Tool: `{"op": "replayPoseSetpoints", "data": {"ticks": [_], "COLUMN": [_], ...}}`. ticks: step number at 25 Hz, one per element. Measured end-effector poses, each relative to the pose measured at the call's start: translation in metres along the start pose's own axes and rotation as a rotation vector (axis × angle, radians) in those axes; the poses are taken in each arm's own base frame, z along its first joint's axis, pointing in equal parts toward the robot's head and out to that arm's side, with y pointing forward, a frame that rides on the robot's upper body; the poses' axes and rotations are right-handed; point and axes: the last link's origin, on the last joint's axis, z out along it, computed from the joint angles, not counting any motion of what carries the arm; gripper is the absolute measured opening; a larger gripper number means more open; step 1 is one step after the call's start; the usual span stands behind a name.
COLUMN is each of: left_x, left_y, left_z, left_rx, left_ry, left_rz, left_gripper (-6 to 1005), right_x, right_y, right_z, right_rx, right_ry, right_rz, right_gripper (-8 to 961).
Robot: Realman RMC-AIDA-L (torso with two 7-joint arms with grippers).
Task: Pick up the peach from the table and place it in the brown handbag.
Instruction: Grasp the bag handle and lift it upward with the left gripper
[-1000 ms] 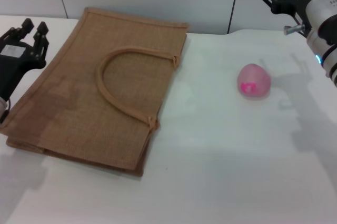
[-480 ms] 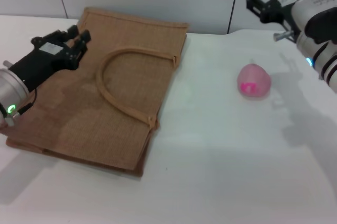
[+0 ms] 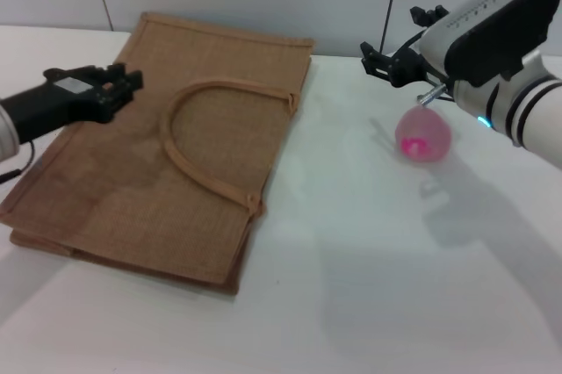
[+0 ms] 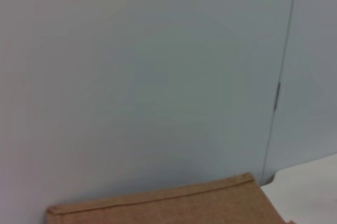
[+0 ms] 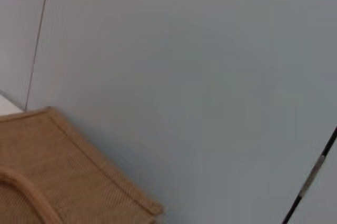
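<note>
Two arms reach in over the white worktop (image 3: 351, 269), one from each side. The right arm stretches forward and inward, nearly level, its dark forearm casing ending in the right gripper (image 3: 395, 43), whose black fingers are spread apart and hold nothing. The peach (image 3: 423, 135) lies on the worktop just below and slightly to the right of that gripper, apart from it (pale pink, with a brighter magenta blotch facing the head camera). The left arm lies low and almost horizontal, pointing inward, and the left gripper (image 3: 118, 82) hangs over the left part of the brown handbag (image 3: 132, 172); whether its fingers are parted or closed I cannot tell. The handbag lies flat, spreading below and to the right of the left gripper, one arched handle (image 3: 189, 163) resting on its upper face. Both wrist views show mostly the grey wall panel (image 4: 158, 77), with a far edge of the jute bag at the frame's margin.
</note>
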Motion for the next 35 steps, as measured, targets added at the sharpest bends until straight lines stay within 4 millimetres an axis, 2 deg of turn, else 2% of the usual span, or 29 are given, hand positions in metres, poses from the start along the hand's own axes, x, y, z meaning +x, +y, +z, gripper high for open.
{"op": "replayPoseSetpoints", "data": {"ticks": [3,9,18,24,29,35], "left_x": [0.004,0.003,0.007,0.009,0.002,0.005], "left_y": [-0.008,-0.010,-0.003,-0.010,-0.015,-0.015], "left_z": [-0.007,-0.013,-0.006,-0.008,-0.010,-0.002], "left_rx": [0.018,0.006,-0.050,-0.027,0.005,-0.002], "left_ry": [-0.002,-0.045,-0.133,-0.138,-0.193,-0.259], "left_rz": [-0.040,-0.046,-0.050,-0.068,-0.083,-0.092], "left_gripper": [294,295,295,295,296,296], "right_x": [-0.001,0.002,-0.001,-0.002,-0.007,-0.011], "right_y": [-0.001,0.005,0.018,0.023,0.026,0.029], "right_z": [0.000,-0.001,-0.003,-0.006,-0.009,-0.013], "right_rx": [-0.004,-0.021,-0.062,-0.076,-0.084,-0.086], "right_ry": [0.007,0.014,0.011,0.010,-0.010,-0.030], "right_rz": [-0.002,-0.014,-0.040,-0.061,-0.062,-0.083], "right_gripper": [863,863,863,863,863,863]}}
